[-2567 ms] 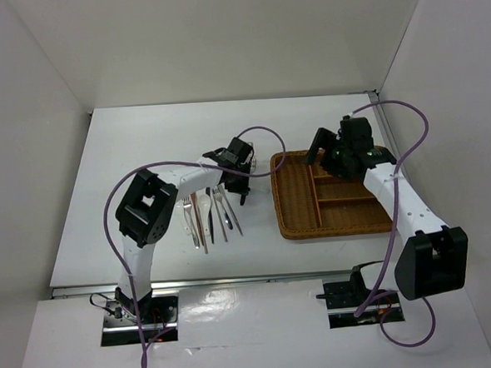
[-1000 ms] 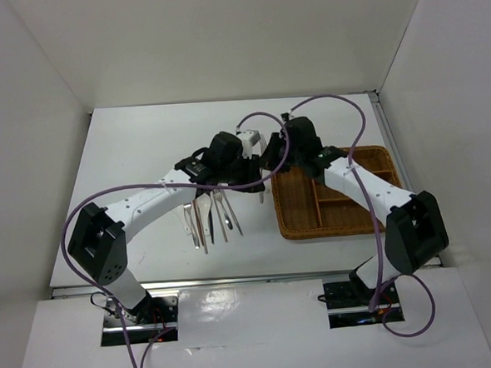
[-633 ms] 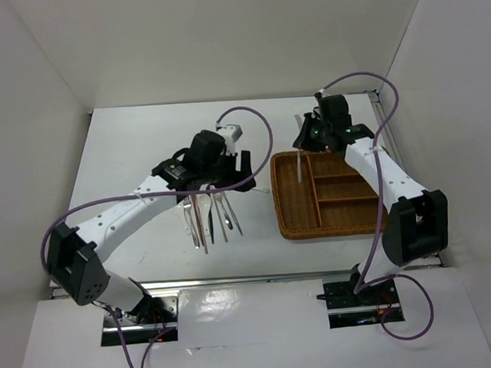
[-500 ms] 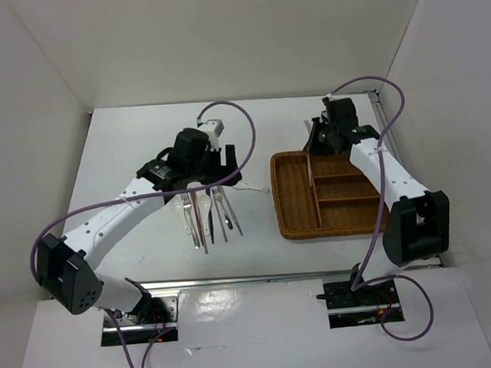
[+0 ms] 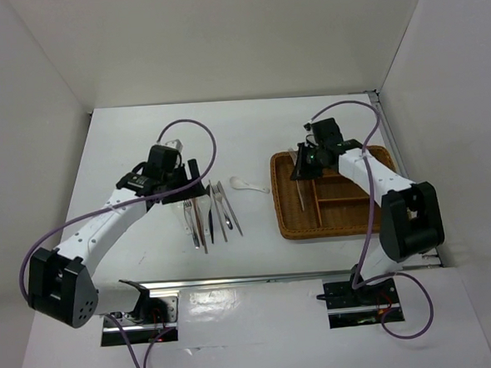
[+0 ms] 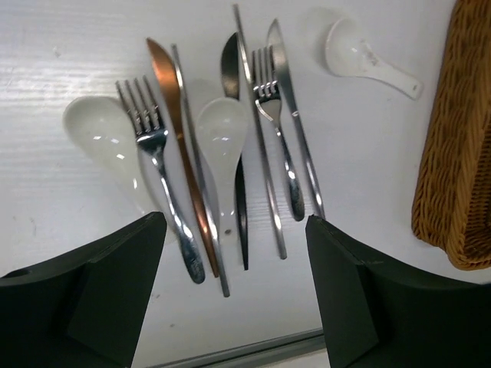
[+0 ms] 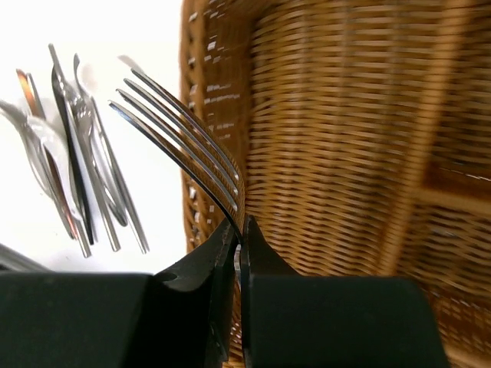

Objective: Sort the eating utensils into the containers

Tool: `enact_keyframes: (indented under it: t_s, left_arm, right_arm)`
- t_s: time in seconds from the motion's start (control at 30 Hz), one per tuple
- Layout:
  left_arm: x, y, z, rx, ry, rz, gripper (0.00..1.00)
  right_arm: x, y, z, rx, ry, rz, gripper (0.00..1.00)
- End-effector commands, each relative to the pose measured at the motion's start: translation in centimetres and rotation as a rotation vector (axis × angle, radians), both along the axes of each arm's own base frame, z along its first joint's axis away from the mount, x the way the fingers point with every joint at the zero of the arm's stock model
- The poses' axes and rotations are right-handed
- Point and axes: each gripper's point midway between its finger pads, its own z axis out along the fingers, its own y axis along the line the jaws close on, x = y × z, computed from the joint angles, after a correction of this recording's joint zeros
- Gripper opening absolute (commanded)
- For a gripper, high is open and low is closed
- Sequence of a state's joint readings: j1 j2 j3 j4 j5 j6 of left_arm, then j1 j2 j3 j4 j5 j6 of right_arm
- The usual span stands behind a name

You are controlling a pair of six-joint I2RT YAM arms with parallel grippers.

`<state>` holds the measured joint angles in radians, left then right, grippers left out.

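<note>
A pile of eating utensils lies on the white table: forks, a copper knife, silver knives and white soup spoons. One white soup spoon lies apart, between the pile and the tray. My left gripper hovers open over the pile's far ends, holding nothing. My right gripper is shut on a silver fork by its handle. The fork hangs above the long left section of the brown wicker tray. The tray's containers look bare.
The tray's woven wall stands just right of the lone spoon. White walls close in the table on three sides. A metal rail runs along the near edge. Purple cables loop above both arms.
My left gripper has opened and pulled back left from the middle to above the pile. My right gripper has carried the fork from the tray's far edge down over the long section.
</note>
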<state>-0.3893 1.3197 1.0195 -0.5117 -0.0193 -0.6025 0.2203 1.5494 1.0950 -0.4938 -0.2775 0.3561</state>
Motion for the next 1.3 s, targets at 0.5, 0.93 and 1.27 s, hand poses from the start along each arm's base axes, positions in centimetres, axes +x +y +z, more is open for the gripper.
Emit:
enact_keyframes:
  t_s: [0.5,0.93,1.27]
  left_arm:
    - [-3.8,3.8,-4.6,-0.028,0.098,0.179,0.80]
    - [-1.9,5.4,-8.4,0.027,0.154,0.267,0.71]
    - [-1.7,5.5,-10.6,0.048,0.217,0.264,0.67]
  right_arm:
    - [0.8,2.3,-0.2,0.022,-0.033,0.021,0.65]
    - [0.7,1.5,5.6,0.003,-0.161,0.018,0.67]
    - [0.4,1.2,6.8,0.004,-0.190,0.011,0.67]
